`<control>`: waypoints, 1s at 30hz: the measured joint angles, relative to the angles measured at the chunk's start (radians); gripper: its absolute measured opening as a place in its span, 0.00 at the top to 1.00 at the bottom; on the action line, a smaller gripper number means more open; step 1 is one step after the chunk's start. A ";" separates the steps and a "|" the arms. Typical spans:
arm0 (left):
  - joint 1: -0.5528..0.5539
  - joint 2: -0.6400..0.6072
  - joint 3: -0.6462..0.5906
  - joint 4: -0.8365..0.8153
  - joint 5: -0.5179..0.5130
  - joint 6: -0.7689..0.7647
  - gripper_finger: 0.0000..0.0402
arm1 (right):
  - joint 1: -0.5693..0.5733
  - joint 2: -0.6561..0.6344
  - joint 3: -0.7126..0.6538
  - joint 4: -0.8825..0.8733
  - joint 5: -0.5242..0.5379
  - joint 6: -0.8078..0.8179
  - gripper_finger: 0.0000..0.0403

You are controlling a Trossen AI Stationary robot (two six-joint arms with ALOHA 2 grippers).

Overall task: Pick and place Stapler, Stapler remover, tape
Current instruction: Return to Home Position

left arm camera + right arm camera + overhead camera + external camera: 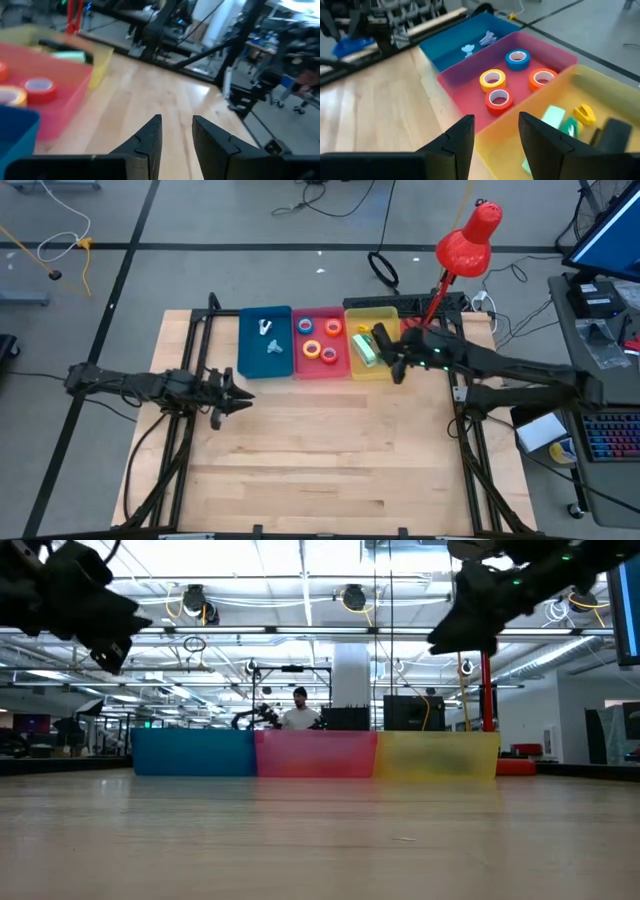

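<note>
right pincer open, empty, over the yellow bin; left pincer open above the tabletop. four tape rolls lie in the pink bin (blue, orange, red, yellow).

- Pretty sure we're looking at a robotics lab in a big open industrial hall.
- In the low view we get exposed ceiling pipes and a person among more equipment far back.
- From above we see a wooden bench, cables across the concrete floor, and a monitor and keyboard alongside.
</note>
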State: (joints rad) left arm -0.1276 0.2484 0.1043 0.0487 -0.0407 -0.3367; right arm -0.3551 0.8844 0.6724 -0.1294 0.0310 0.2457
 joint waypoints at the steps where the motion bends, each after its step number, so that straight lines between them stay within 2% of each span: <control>1: 0.000 -0.023 0.000 -0.004 0.011 0.016 0.73 | -0.005 -0.041 -0.025 -0.001 0.001 0.014 0.63; 7: 0.000 -0.158 0.000 -0.066 0.022 0.091 0.73 | -0.019 -0.257 -0.159 -0.002 0.000 0.094 0.63; 12: 0.000 -0.245 0.000 -0.132 0.023 0.117 0.73 | -0.019 -0.389 -0.228 -0.002 -0.005 0.110 0.64; 17: 0.000 -0.244 0.000 -0.157 0.032 0.133 0.73 | -0.018 -0.484 -0.301 -0.001 -0.005 0.114 0.63; 22: 0.000 -0.244 0.000 -0.171 0.042 0.135 0.73 | -0.018 -0.553 -0.407 0.001 0.021 0.194 0.63; 30: 0.000 -0.244 0.000 -0.181 0.043 0.170 0.73 | -0.018 -0.653 -0.512 0.122 0.021 0.205 0.63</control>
State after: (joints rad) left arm -0.1276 0.0044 0.1043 -0.1327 0.0025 -0.1662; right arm -0.3733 0.2318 0.1608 -0.0071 0.0517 0.4511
